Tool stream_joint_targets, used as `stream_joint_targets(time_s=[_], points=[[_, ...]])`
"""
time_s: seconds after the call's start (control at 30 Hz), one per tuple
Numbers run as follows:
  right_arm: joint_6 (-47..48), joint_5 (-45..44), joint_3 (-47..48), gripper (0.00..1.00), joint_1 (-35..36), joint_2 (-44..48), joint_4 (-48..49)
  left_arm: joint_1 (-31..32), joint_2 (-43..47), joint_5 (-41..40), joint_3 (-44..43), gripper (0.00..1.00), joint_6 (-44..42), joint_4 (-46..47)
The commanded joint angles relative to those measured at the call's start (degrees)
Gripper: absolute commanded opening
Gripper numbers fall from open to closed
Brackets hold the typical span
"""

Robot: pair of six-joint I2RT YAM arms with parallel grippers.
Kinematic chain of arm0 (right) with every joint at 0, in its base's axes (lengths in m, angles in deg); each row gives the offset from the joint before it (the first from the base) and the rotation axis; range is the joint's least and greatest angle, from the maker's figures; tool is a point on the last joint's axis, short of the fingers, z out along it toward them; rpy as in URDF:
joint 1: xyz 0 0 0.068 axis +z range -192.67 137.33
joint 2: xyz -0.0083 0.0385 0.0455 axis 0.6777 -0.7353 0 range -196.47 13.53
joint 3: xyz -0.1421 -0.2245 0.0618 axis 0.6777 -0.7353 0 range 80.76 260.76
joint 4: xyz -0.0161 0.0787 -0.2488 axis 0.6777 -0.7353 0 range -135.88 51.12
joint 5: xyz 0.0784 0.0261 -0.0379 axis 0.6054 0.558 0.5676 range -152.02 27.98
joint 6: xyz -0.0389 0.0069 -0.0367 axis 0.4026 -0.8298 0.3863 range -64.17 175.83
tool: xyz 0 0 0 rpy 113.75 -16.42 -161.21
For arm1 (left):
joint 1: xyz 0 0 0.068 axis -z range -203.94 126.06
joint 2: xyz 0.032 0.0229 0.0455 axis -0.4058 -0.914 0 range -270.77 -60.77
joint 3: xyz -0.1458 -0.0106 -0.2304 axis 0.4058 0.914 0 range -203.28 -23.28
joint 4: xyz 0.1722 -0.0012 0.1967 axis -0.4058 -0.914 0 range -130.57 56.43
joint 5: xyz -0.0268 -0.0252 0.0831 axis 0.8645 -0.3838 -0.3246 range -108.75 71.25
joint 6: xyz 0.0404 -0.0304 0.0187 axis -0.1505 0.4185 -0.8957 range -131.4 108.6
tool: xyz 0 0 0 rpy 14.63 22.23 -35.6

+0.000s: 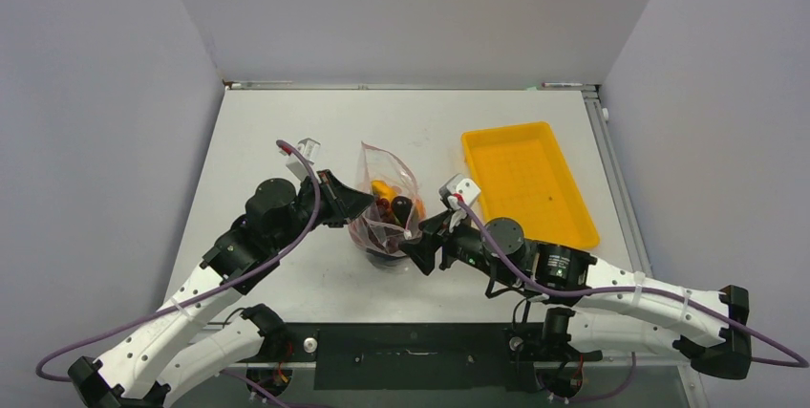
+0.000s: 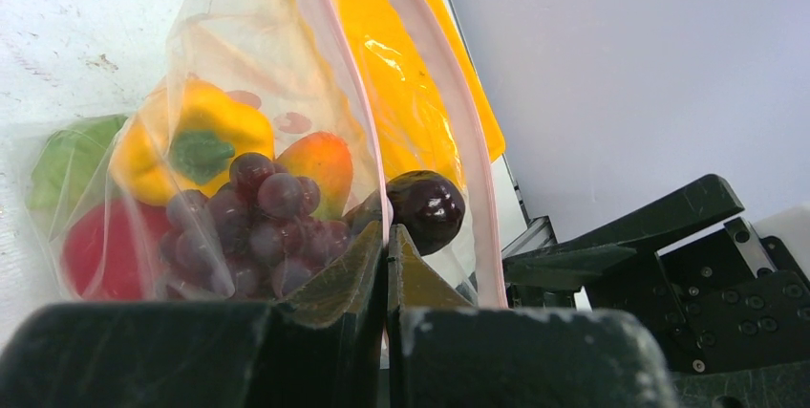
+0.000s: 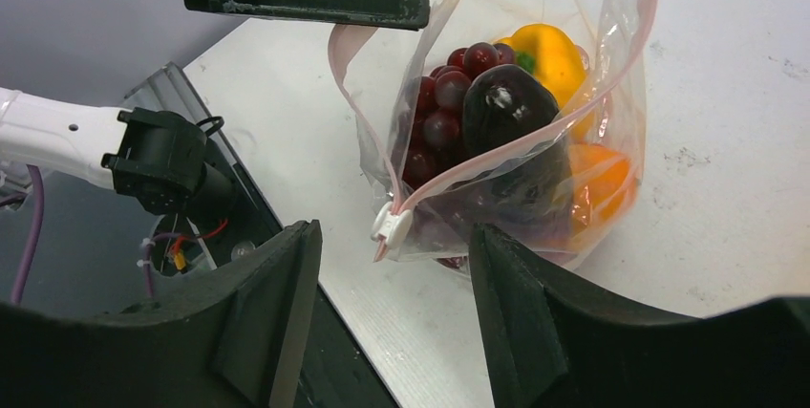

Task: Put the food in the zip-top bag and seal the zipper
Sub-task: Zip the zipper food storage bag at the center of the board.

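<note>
- The right jaws, nearest the arm bases, stand well apart and hold nothing. Their fingers (image 3: pixel 277 322) frame open space just short of the white slider (image 3: pixel 392 226), which sits at the near end of the zipper (image 3: pixel 346 45). Neither finger touches it.
- The left jaws are pressed tight together on the left rim of the zip-top bag (image 1: pixel 387 207). The pinkish strip runs down into the seam between their fingers (image 2: pixel 334 274).
- The bag stands upright on the desk (image 1: pixel 277 131) between the two arms' jaws. Its mouth faces up and gapes, with the two halves of the zipper bowed apart rather than pressed together.
- The food is all inside the bag:
  - The dark purple eggplant (image 3: pixel 506 107) rides highest, at the mouth between the two strips.
  - The dark red grape bunch (image 2: pixel 258 226) lies just below and against it.
  - The yellow bell pepper (image 2: pixel 205 136) sits behind the grapes.
  - An orange piece (image 2: pixel 320 164) sits beside the pepper.
  - A green piece (image 2: pixel 67 164) and a red piece (image 2: pixel 100 246) press against the bag's wall low down.
- Farther back and to the right, the yellow tray (image 1: pixel 530 188) lies flat on the desk, apart from the bag. Part of it shows through the clear plastic in the left wrist view.
</note>
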Motion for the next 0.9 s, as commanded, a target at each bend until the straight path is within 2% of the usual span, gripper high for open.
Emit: stream_joint_targets(time_s=[0.0, 0.2, 0.43, 0.57, 0.87], points=[[0.03, -7.21, 0.54, 0.58, 3.56, -1.78, 2.95, -0.03, 0.69, -0.96, -0.1, 0.0, 0.64, 3.92], [1.57, -18.34, 3.01, 0.55, 10.21, -5.74, 1.35, -0.02, 0.68, -1.05, -0.1, 0.0, 0.73, 3.82], [3.14, -30.99, 5.71, 0.42, 15.85, -9.88, -0.84, -0.02, 0.59, -0.94, -0.1, 0.0, 0.7, 3.83], [2.89, -37.5, 6.55, 0.39, 17.73, -10.6, -1.87, -0.02, 0.74, -0.77, -0.1, 0.0, 0.66, 3.73], [2.72, -41.37, 6.68, 0.36, 17.99, -11.49, -1.15, -0.03, 1.04, -0.48, -0.01, 0.0, 0.61, 3.56]])
